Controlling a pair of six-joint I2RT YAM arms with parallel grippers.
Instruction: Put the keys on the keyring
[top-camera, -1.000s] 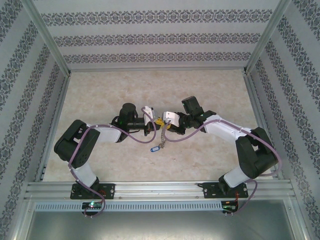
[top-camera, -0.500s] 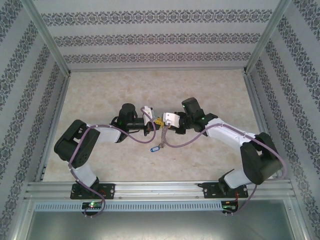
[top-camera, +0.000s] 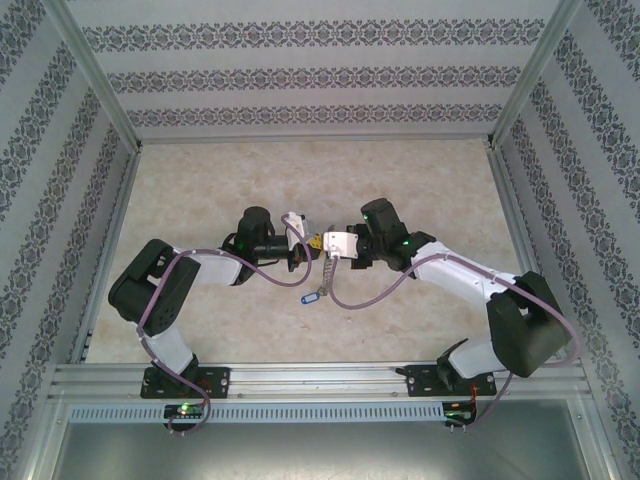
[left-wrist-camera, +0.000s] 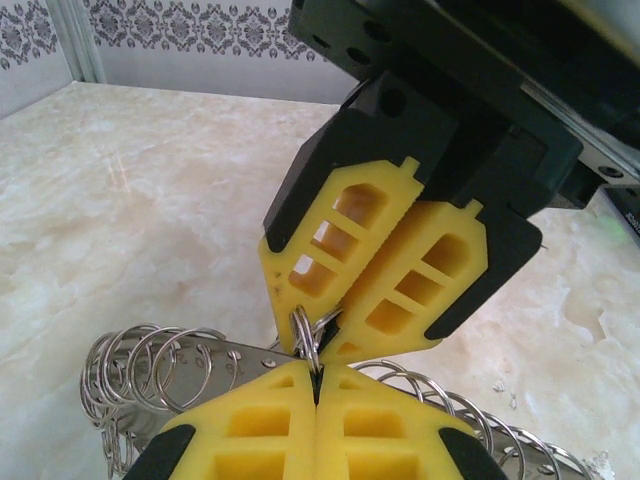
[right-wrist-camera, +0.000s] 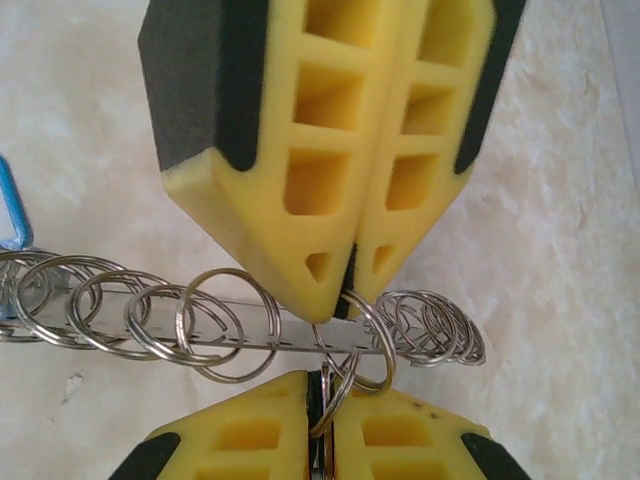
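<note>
Keyring (top-camera: 325, 268) dangles between left gripper (top-camera: 311, 243) and right gripper (top-camera: 327, 246), mid-table. Left wrist: left gripper (left-wrist-camera: 316, 385) clenched on small split ring (left-wrist-camera: 308, 340). Right wrist: right gripper (right-wrist-camera: 325, 388) clamps another ring linked to it. Probably light, stiff, slippery wire; pinch ring rim flat.

Left fingers (left-wrist-camera: 250, 435) and right fingers (left-wrist-camera: 420, 270) meet tip to tip, both pinching a keyring (left-wrist-camera: 305, 338).

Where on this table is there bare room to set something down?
Free: the far half of the table, up to the back wall. Crowded: the middle, where left gripper and right gripper pinch the rings, blue tag just nearer.
</note>
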